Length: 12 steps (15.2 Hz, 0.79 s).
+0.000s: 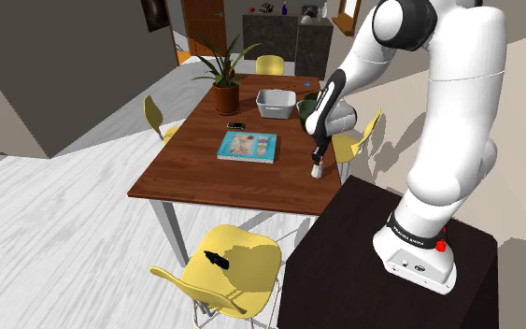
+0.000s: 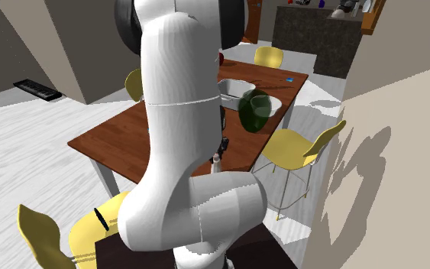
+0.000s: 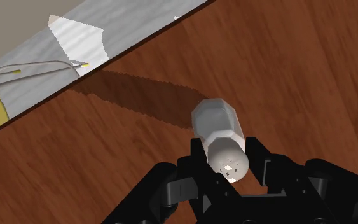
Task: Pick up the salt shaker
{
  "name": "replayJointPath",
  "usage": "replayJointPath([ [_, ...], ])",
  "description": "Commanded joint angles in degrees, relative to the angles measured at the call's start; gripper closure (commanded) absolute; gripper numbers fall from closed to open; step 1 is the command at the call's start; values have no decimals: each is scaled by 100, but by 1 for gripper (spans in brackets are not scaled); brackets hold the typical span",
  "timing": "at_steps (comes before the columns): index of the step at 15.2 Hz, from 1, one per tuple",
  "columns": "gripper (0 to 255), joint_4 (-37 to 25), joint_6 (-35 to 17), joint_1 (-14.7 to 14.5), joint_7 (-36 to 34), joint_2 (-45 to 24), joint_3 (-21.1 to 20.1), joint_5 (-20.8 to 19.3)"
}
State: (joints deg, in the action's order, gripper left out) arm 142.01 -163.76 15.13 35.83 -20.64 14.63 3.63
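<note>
Claw (image 3: pixel 227 160) closed on salt shaker (image 3: pixel 215 121), lower centre of wrist view.
Shaker stands btwn the two black fingers (image 3: pixel 260 167), which seem to press its cap from both sides: narrow gap, nothing else held. Long axis upright, in line w/ the claw, so the next move is prob. a straight lift. Its shadow starts right at its base, so it looks down on, or barely off, the brown wood table (image 1: pixel 195 178), near the edge at centre-right of shoulder view. Further up-frame: book (image 1: pixel 248 146), white tub (image 1: pixel 277 103), potted plant (image 1: pixel 225 84). Yellow chair (image 1: pixel 237 266) at bottom centre, pale grey floor (image 1: pixel 64 215), dark cabinet (image 1: pixel 284 39) at top.
</note>
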Motion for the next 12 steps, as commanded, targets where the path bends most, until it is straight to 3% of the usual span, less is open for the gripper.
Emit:
replayJointPath([
  [1,255,28,153,-70,-53,180,85,-81],
  [12,255,114,836,-288,-319,969,384,-506],
])
